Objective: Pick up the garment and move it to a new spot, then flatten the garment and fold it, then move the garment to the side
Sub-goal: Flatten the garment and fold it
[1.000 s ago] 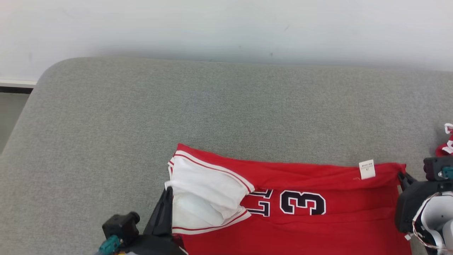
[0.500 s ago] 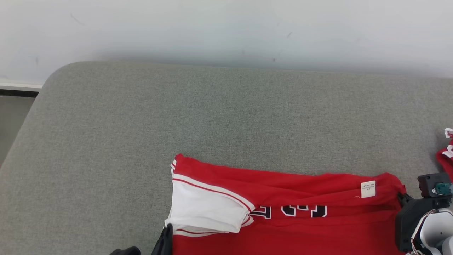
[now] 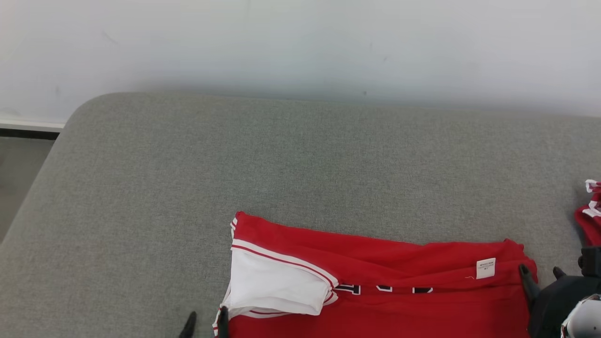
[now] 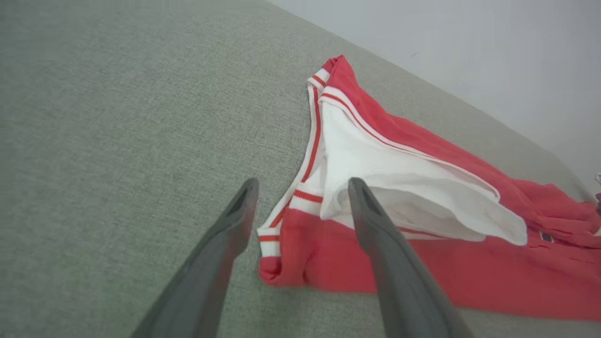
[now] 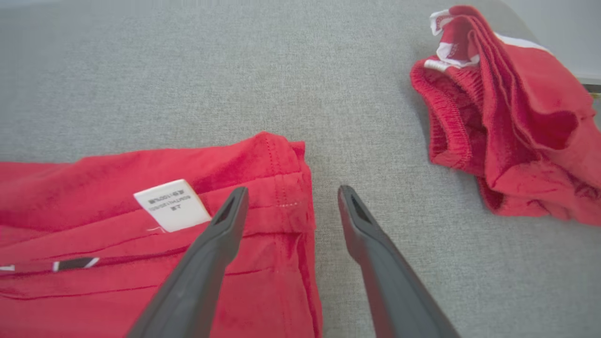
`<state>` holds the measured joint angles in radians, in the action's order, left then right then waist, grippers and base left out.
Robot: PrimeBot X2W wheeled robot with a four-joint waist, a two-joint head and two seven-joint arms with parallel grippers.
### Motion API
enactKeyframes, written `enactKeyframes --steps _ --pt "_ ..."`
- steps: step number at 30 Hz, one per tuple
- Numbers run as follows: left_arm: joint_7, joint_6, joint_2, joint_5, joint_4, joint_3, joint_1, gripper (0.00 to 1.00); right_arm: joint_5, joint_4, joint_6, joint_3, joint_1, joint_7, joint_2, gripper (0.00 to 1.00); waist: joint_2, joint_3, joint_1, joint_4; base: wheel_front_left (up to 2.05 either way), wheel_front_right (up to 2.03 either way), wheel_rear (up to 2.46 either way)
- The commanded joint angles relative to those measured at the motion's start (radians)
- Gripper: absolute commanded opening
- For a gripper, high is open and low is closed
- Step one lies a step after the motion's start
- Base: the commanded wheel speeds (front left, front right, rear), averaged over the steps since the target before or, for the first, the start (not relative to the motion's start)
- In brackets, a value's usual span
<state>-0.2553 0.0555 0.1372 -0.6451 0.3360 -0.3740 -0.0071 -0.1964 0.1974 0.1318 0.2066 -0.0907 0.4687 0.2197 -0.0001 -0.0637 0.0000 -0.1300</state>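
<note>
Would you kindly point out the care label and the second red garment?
care label (image 5: 171, 205): right wrist view, its printed centre.
second red garment (image 5: 514, 145): right wrist view, its crumpled middle.

The garment (image 3: 385, 286) lies on the padded surface (image 3: 235, 164), a label (image 3: 486, 268) on its right end. A second garment (image 3: 589, 220) lies further right, apart from it; a wall (image 3: 300, 42) stands behind

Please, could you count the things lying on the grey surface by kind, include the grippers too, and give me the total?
Red garments: 2, the folded jersey and the crumpled garment
Labels: 1, the white label on the folded jersey
Grippers: 2, the left gripper and the right gripper, both open
Total: 5
</note>
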Motion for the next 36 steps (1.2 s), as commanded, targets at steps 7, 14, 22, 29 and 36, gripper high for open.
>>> enactKeyframes --steps 7,14,22,29,36 --pt "-0.009 -0.035 0.005 0.183 -0.169 0.152 0.033 1.0 -0.051 -0.111 -0.003 0.077 0.055 0.092 -0.097 1.0 0.0001 0.027 0.0 0.008 0.0 0.0 0.0" --pt "-0.01 -0.133 -0.029 0.372 -0.3 0.262 0.061 1.0 -0.035 -0.107 -0.003 0.145 0.051 0.206 -0.135 1.0 0.0001 0.029 0.0 0.013 0.0 0.0 0.0" --pt "-0.01 -0.177 -0.063 0.433 -0.273 0.296 0.083 1.0 0.023 -0.061 -0.003 0.212 -0.023 0.28 -0.16 1.0 0.0001 0.004 0.0 0.005 0.0 0.0 0.0" --pt "-0.01 -0.186 -0.075 0.449 -0.225 0.294 0.062 1.0 0.062 0.001 -0.003 0.238 -0.1 0.273 -0.165 1.0 0.0001 -0.025 0.0 -0.014 0.0 0.0 0.0" --pt "-0.01 -0.186 -0.078 0.453 -0.206 0.297 0.043 1.0 0.142 0.078 -0.003 0.249 -0.136 0.293 -0.163 1.0 0.0001 -0.049 0.0 -0.032 0.0 0.0 0.0"
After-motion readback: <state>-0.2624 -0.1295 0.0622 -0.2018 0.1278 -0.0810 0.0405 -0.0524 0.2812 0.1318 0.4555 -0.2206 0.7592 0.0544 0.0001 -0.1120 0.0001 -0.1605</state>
